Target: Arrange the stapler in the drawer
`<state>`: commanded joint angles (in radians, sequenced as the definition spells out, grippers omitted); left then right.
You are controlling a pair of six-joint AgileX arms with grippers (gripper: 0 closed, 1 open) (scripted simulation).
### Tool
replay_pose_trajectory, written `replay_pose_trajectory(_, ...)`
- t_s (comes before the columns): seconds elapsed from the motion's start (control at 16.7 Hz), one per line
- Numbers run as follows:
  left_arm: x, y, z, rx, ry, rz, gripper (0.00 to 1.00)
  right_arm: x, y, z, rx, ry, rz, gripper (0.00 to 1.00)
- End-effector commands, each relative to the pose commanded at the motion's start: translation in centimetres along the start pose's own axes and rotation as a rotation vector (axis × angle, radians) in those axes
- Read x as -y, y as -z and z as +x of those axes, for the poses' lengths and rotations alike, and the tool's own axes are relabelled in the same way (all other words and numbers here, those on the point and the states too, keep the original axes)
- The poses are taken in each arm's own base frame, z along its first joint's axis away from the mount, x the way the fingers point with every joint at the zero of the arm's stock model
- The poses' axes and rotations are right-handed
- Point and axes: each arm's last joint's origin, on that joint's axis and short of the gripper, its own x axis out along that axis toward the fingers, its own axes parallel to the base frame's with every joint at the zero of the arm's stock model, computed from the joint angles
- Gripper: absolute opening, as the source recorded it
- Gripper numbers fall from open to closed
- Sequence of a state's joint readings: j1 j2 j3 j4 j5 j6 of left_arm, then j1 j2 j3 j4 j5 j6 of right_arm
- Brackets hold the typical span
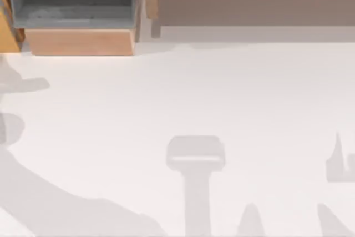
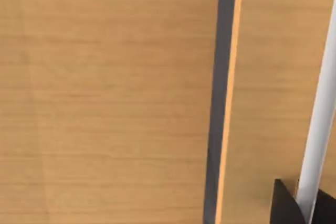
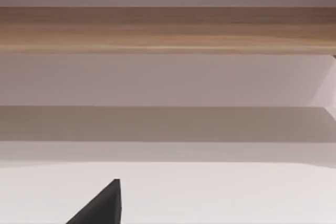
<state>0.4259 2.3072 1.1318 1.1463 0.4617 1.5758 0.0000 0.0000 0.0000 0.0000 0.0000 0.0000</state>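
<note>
The drawer (image 1: 77, 41) stands pulled open at the table's back left, with grey inner walls and floor and a light tan front panel. No object lies on the part of its floor that I see. The stapler is out of view. A black corner of my left gripper (image 2: 283, 205) sits close against tan wood panels (image 2: 105, 98) split by a dark gap (image 2: 218, 98), beside a white bar (image 2: 320, 129). A black tip of my right gripper (image 3: 105, 205) hangs low over the white table, facing the long wooden unit (image 3: 168, 27).
The long wide wooden unit (image 1: 249, 4) with a grey-brown face runs along the back right. Arm shadows fall across the white tabletop (image 1: 177, 98) at the front and left. A tan wooden side (image 1: 6, 31) stands left of the drawer.
</note>
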Motion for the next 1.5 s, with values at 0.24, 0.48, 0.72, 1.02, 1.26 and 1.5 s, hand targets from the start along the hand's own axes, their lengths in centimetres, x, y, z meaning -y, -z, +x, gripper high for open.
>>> replay_pose_trajectory(0.24, -0.1, -0.2, 2.6, -0.001, 0.003, -0.005, 0.0, 0.0, 0.0, 0.0, 0.0, 0.0, 0.0, 1.0)
replay_pose_trajectory(0.48, -0.1, -0.3, 2.7, -0.001, 0.004, -0.005, 0.0, 0.0, 0.0, 0.0, 0.0, 0.0, 0.0, 1.0)
replay_pose_trajectory(0.72, -0.1, -0.3, 2.7, -0.001, 0.004, -0.005, 0.3, 0.0, 0.0, 0.0, 0.0, 0.0, 0.0, 1.0)
replay_pose_trajectory(1.02, -0.1, -0.3, 2.7, -0.001, 0.004, -0.005, 0.68, 0.0, 0.0, 0.0, 0.0, 0.0, 0.0, 1.0)
replay_pose_trajectory(1.26, -0.1, -0.3, 2.7, -0.001, 0.004, -0.005, 0.98, 0.0, 0.0, 0.0, 0.0, 0.0, 0.0, 1.0)
replay_pose_trajectory(1.5, -0.1, -0.3, 2.7, -0.001, 0.004, -0.005, 1.0, 0.0, 0.0, 0.0, 0.0, 0.0, 0.0, 1.0)
